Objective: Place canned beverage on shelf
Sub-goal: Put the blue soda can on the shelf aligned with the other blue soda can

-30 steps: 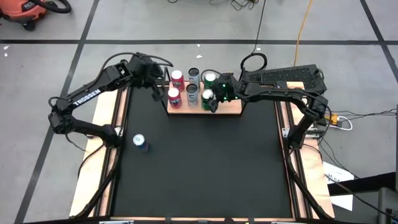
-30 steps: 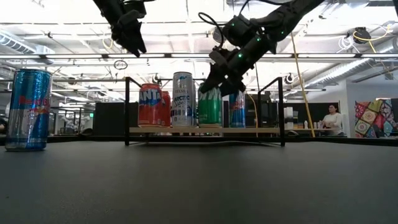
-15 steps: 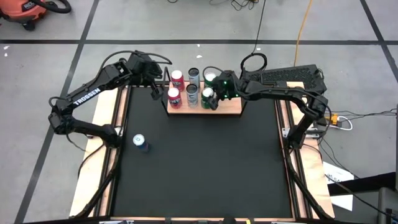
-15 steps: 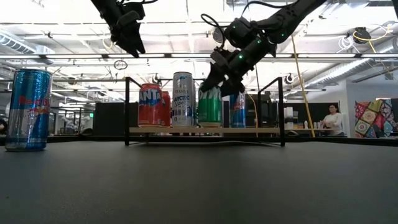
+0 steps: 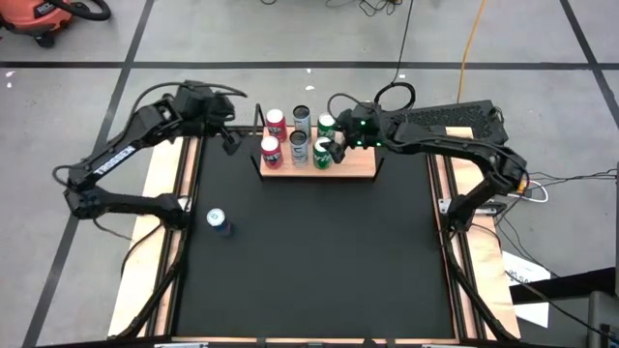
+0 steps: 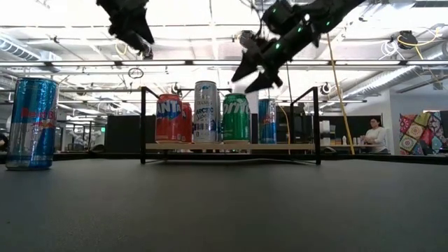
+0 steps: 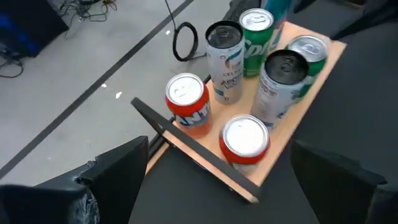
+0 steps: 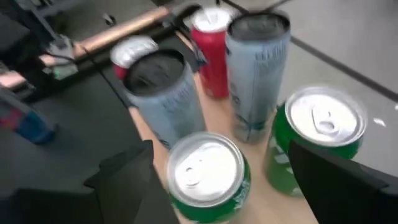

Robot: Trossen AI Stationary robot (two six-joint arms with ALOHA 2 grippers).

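The shelf [image 5: 317, 164] sits at the upper centre of the high view, against the far edge of the bench [image 5: 309, 261], and carries seven cans in two rows, upright and close together, so that room is left at its right end for more; the front green can [image 6: 236, 117] stands free on the board in the low view, beside the silver can [image 6: 206, 111] and the red can [image 6: 169, 117], with nothing clamped on it; the right gripper [image 5: 339, 145] hangs just above that green can, its jaws spread apart and empty, which reads as a release made with the can on its base; the right arm reaches in from the right of the frame, bent at the elbow and angled down toward the shelf; the left gripper [image 5: 228, 138] hovers at the shelf's left end, jaws apart, holding nothing, its arm folded back toward the left edge; one blue can [image 5: 218, 221] stands alone at the bench's left side, well apart from the shelf, and is likely the next to go.
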